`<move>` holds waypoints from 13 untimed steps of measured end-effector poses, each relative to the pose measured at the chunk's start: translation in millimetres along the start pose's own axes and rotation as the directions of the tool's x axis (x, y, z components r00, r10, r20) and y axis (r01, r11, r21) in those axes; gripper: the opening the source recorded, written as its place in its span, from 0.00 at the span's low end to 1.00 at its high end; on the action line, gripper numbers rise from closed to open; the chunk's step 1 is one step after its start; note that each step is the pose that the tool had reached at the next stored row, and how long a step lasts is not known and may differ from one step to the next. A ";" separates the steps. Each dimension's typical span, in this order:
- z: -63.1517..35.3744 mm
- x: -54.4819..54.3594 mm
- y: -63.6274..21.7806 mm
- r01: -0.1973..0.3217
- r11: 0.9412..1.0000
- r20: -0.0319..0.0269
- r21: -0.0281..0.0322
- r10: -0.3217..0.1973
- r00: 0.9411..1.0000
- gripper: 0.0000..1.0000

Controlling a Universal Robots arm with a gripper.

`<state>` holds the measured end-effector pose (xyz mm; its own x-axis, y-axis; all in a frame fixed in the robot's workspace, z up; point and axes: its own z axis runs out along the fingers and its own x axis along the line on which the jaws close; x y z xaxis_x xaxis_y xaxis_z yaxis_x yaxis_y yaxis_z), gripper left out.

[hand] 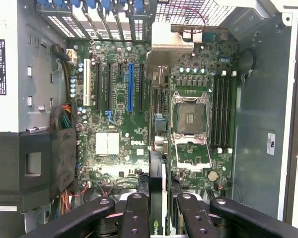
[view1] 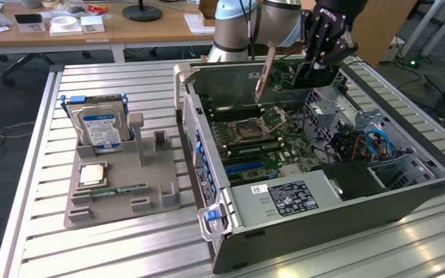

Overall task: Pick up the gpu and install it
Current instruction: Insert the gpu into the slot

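While gripper (view1: 315, 70) hovers over case (view1: 338, 227), gpu (view1: 264, 72) clamped between fingers (hand: 134, 218).

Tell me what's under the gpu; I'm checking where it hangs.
The gripper holds the gpu edge-on over the motherboard, between the white patch and the empty CPU socket. The blue slot lies apart, uncovered. The strip of board straight beneath the card is hidden.

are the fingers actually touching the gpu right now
Touching. The wrist view shows the gpu edge-on, pinched between the fingers; in the exterior view it hangs from the gripper above the case.
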<state>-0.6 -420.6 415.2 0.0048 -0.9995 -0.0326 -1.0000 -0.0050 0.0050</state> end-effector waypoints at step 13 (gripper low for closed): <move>12.4 0.4 0.1 0.000 1.000 0.000 0.000 0.000 1.000 0.26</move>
<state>-0.8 -420.6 402.8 0.0048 -0.9995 -0.0322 -1.0000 -0.0050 0.0051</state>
